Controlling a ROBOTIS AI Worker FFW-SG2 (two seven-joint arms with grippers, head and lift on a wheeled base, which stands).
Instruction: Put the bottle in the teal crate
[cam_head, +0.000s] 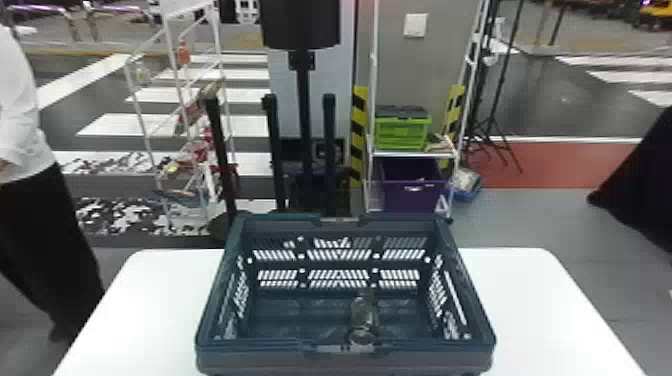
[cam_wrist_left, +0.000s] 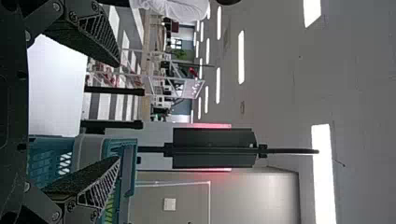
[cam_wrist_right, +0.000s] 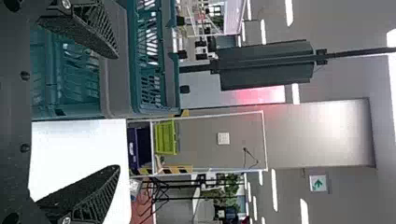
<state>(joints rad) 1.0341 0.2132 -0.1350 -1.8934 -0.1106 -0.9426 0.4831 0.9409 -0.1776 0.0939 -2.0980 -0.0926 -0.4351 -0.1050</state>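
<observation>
Housing one bottle (cam_head: 363, 320), see-through, rounded: teal crate (cam_head: 250, 351), rigid, rectangular, open-topped, walls pierced with slots, on a smooth white table (cam_head: 530, 300). Bottle inside, towards the near wall, slightly right of centre. On a white rack (cam_head: 415, 155) behind: lime-green crate (cam_head: 402, 134), ribbed, dark-lidded; below it, purple bin (cam_head: 412, 192). Left gripper (cam_wrist_left: 116, 111): black, lattice-sided fingers spread wide, empty. Right gripper (cam_wrist_right: 116, 111): same pattern, wide apart, empty.
</observation>
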